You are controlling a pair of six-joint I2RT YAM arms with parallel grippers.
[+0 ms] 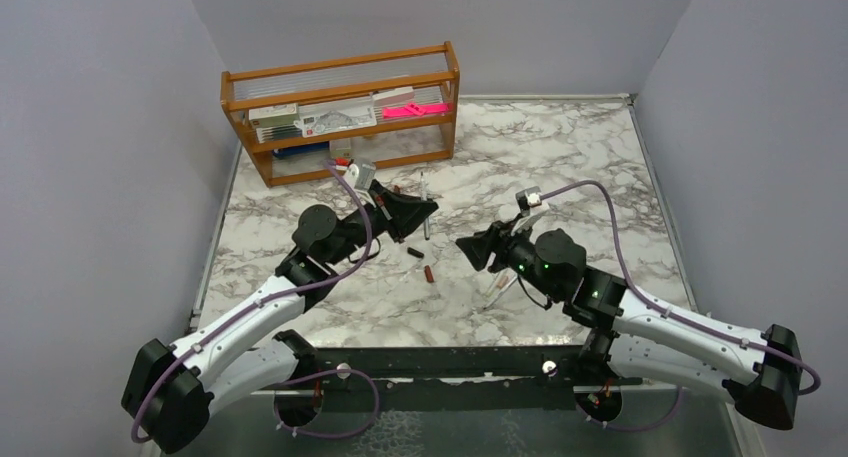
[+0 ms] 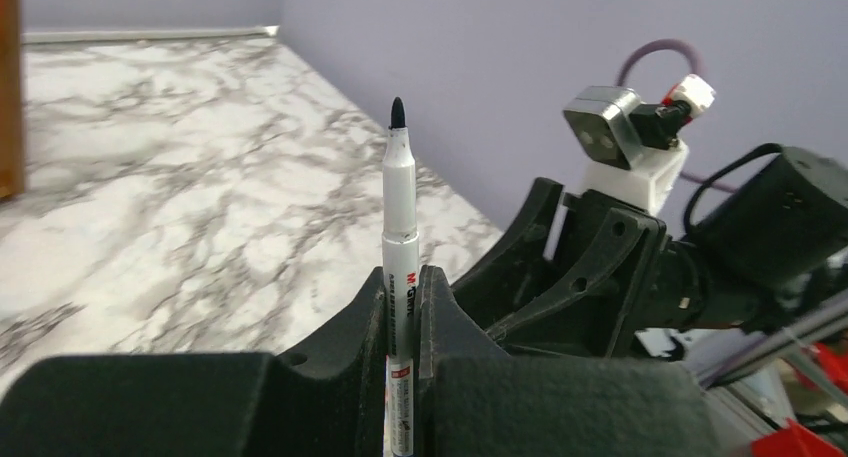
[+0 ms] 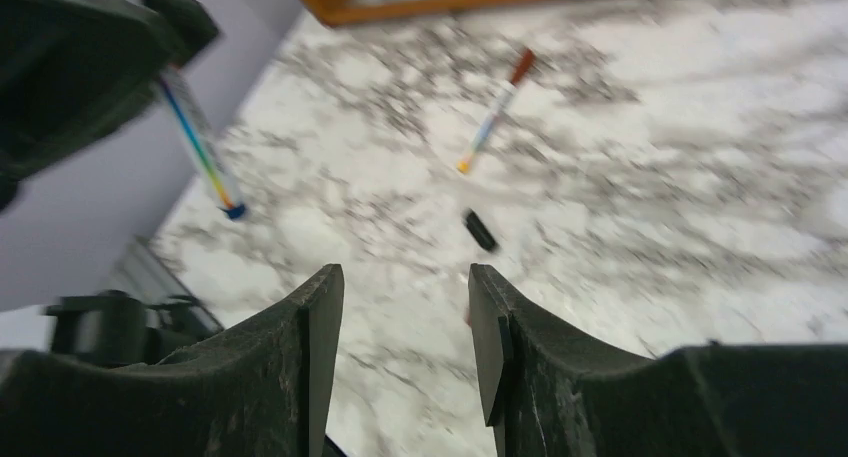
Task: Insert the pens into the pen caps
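Note:
My left gripper (image 1: 418, 213) is shut on a white pen (image 2: 400, 212), which stands up between the fingers with its bare black tip (image 2: 397, 112) uncapped; the pen also shows in the right wrist view (image 3: 200, 142). My right gripper (image 1: 468, 249) is open and empty, above the marble (image 3: 405, 287), facing the left gripper. A black pen cap (image 1: 413, 251) lies on the table between the two grippers, just ahead of the right fingers (image 3: 480, 230). A dark red cap (image 1: 429, 273) lies near it. Another pen with a dark red end (image 3: 495, 107) lies farther off.
A wooden rack (image 1: 340, 117) with boxed stationery and a pink item (image 1: 412, 108) stands at the back left. Another pale pen (image 1: 500, 289) lies partly under the right arm. Grey walls close in the table on three sides.

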